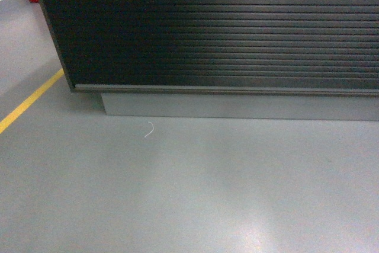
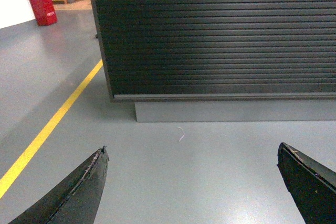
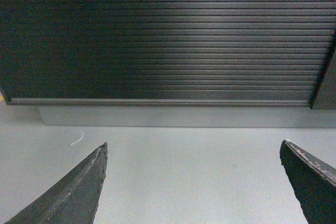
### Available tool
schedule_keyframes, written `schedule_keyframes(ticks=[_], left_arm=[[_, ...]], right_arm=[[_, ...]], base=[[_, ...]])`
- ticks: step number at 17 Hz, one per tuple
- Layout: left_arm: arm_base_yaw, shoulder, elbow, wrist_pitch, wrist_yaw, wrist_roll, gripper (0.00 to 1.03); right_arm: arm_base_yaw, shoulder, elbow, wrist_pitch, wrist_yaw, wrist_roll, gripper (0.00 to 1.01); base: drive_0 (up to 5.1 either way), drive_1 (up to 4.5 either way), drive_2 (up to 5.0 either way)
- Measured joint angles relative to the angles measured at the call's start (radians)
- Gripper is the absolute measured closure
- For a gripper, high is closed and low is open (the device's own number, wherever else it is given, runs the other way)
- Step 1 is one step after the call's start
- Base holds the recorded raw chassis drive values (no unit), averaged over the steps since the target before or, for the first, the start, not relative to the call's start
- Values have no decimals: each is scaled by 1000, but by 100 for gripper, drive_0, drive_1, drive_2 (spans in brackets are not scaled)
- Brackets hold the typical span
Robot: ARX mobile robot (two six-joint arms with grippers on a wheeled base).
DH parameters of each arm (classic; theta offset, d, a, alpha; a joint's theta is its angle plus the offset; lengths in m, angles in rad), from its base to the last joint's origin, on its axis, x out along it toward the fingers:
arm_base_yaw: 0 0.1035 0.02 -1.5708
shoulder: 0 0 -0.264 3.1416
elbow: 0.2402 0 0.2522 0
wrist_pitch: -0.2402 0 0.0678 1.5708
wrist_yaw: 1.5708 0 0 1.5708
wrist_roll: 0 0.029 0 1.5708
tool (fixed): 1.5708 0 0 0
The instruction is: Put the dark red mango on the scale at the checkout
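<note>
Both hands (image 2: pixel 191 182) (image 3: pixel 194 182) agape, empty, before checkout (image 1: pixel 225 28); yellow floor line (image 1: pixel 29 102) leftward.

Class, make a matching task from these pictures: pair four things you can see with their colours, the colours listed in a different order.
Things:
1. floor line
2. checkout slatted front
3. plinth
4. box far left in the left wrist view

Colours:
A. grey
B. red
C. yellow
D. dark brown-black

Pairs: 1-C, 2-D, 3-A, 4-B
</note>
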Motion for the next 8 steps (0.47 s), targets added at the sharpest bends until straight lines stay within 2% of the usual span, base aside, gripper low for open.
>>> schedule_keyframes(ticks=[8], left_arm=[[0,0,0,3,0,0,5]], right_arm=[[0,0,0,3,0,0,3]], base=[[0,0,0]])
